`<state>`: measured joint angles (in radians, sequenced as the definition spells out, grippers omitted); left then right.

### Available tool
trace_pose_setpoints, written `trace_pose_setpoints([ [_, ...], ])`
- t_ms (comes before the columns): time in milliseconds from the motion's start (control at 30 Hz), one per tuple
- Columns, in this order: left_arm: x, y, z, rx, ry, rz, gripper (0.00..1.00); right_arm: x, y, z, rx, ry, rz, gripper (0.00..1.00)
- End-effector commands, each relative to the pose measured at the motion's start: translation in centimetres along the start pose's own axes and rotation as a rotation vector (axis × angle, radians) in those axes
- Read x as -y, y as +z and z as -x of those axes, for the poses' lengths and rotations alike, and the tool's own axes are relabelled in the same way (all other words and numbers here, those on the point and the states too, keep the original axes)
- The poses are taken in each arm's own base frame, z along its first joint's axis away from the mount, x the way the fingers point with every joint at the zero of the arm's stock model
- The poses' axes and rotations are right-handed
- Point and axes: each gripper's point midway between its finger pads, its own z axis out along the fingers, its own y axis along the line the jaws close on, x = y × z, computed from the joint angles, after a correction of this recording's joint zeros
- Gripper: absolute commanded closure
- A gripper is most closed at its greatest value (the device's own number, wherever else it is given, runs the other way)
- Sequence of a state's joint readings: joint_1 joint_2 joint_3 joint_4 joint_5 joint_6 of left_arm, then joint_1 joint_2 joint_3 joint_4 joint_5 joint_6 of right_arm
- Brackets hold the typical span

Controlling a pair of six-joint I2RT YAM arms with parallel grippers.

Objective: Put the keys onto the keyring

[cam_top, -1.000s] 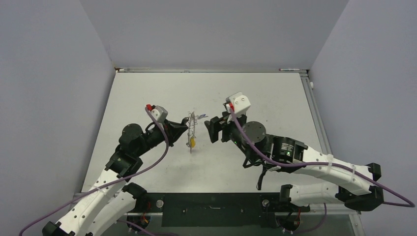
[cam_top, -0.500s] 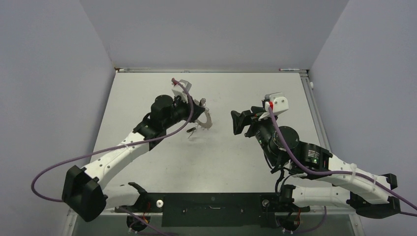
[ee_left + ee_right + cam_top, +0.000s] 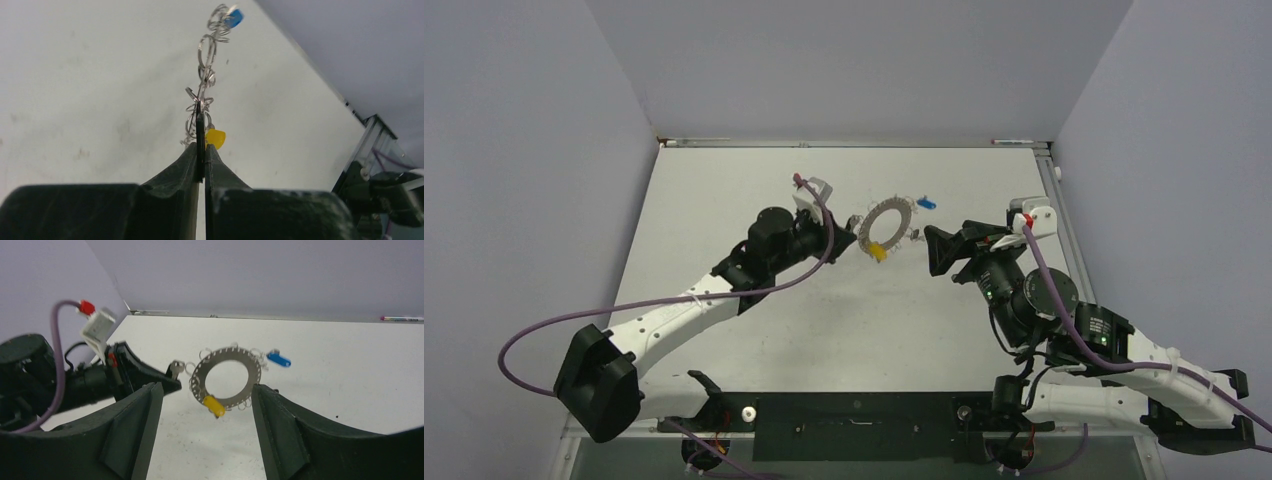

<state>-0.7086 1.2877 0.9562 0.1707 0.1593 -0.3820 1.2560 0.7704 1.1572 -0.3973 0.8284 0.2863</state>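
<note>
Left gripper is holding the keyring above the bench; right gripper is waiting open just beside it.

Compared with half a second ago, the left arm is reaching further to the right and the right arm is sitting further back toward the right edge. The left jaws are clamping shut on the ring's rim, seen edge-on from the left wrist. The ring, tilted and partly hidden before, is now showing its full flat silvery face with a wide central hole and small wire loops around the rim. A yellow-tagged key is hanging at its lower edge and a blue-tagged key is sticking out at its upper right.
</note>
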Motion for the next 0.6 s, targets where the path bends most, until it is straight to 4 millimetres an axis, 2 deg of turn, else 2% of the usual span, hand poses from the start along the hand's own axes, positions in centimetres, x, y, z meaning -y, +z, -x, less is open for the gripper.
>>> trace_pose_setpoints([
  [0, -4.1, -1.8, -8.7, -0.12, -0.115, 0.114, 1.0, 0.1, 0.4, -1.3, -0.017, -0.009, -0.025, 0.34],
  [100, -7.1, -4.0, -14.0, -0.237, -0.164, 0.237, 1.0, -0.3, 0.6, -1.8, -0.031, -0.01, -0.015, 0.34],
  [167, -8.4, -5.6, -15.8, -0.279, -0.195, 0.283, 1.0, -0.6, 0.7, -2.2, -0.04, -0.01, -0.009, 0.34],
  [333, -9.7, -8.5, -16.3, -0.288, -0.201, 0.366, 1.0, -1.4, 1.2, -3.0, -0.051, -0.008, 0.008, 0.34],
  [433, -9.6, -9.0, -15.6, -0.253, -0.208, 0.37, 1.0, -2.0, 1.4, -3.2, -0.056, -0.014, 0.02, 0.34],
  [567, -9.6, -9.4, -16.0, -0.252, -0.211, 0.369, 1.0, -2.7, 1.8, -3.7, -0.073, -0.035, 0.036, 0.34],
])
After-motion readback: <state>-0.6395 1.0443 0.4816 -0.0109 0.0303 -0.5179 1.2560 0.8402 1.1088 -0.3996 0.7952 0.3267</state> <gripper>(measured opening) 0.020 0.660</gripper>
